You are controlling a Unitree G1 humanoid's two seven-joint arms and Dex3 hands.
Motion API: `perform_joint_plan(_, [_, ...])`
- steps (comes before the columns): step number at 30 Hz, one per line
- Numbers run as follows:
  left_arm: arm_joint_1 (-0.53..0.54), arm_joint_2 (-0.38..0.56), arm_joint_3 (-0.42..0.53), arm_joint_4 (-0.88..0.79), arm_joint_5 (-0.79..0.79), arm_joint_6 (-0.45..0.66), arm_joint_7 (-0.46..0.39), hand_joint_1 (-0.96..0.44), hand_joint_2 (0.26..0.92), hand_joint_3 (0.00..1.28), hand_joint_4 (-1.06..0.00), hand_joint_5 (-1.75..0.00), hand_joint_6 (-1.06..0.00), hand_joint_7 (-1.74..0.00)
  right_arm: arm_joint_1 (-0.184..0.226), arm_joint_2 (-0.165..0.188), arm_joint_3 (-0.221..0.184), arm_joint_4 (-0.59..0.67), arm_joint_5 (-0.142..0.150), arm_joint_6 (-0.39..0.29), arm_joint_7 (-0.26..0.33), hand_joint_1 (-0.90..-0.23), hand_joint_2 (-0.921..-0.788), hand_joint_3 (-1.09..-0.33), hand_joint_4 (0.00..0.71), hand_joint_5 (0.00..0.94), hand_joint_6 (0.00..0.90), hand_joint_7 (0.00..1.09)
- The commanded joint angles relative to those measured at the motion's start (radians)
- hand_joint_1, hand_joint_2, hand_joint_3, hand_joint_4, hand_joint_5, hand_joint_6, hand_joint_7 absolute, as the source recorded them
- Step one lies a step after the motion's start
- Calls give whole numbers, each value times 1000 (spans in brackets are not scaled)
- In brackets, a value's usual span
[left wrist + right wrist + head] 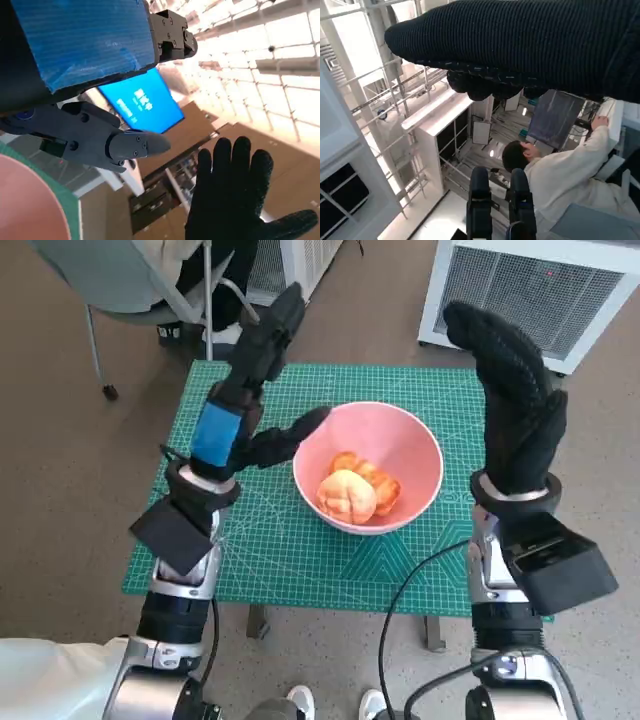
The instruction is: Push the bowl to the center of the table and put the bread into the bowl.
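Underneath everything lies a green cutting mat (300, 560), printed with a fine pale grid and angled guide lines, which covers the small table. On the mat, near its middle, stands the pink bowl (400, 435), round, smooth and matte, with a thin even rim. Down in the bowl rests the bread (350, 492): a pale, rounded, lobed bun lying against a golden-orange crusted piece behind it.

Raised above the mat just beside the bowl's rim is the left hand (245, 390), hard black plastic with a flat patch of ribbed blue tape over its back. Its fingers are spread and hold nothing; one black finger (300, 430) reaches toward the bowl's rim, though well above it. On the bowl's other side the right hand (510, 390) stands upright in its coarse black knitted glove, fingers slightly curled and loosely apart, grasping nothing and clear of the bowl.

Beyond the mat, past the right hand, sits a white unit with a slatted grille (540, 285); past the left hand, grey chair legs (95, 350) stand on the brown floor.

From the right wrist view, a person in a pale top (560, 180) leans over a desk.
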Motion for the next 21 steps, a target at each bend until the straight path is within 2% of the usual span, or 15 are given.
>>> perform_joint_plan(1, [25, -6, 14, -41, -26, -7, 6, -453, 921, 466, -216, -23, -134, -298, -2, 7, 11, -15, -25, 28, -17, -537, -921, -761, 367, 18, -1, 758])
perform_joint_plan(4, [30, -7, 16, -51, -32, -7, 2, -467, 921, 470, -212, -19, -129, -301, -6, 6, 13, -17, -24, 34, -16, -538, -921, -760, 367, 17, 0, 759])
perform_joint_plan(13, [40, -16, 10, -66, -51, -18, -4, -460, 921, 474, -211, -14, -116, -303, -21, 0, 16, -5, 9, 38, 12, -543, -921, -752, 379, 22, 11, 772])
perform_joint_plan(21, [40, -24, 8, -55, -53, -46, -6, -445, 921, 479, -212, -12, -112, -305, -23, 0, 18, 5, 15, 31, 21, -542, -921, -747, 387, 25, 21, 775])
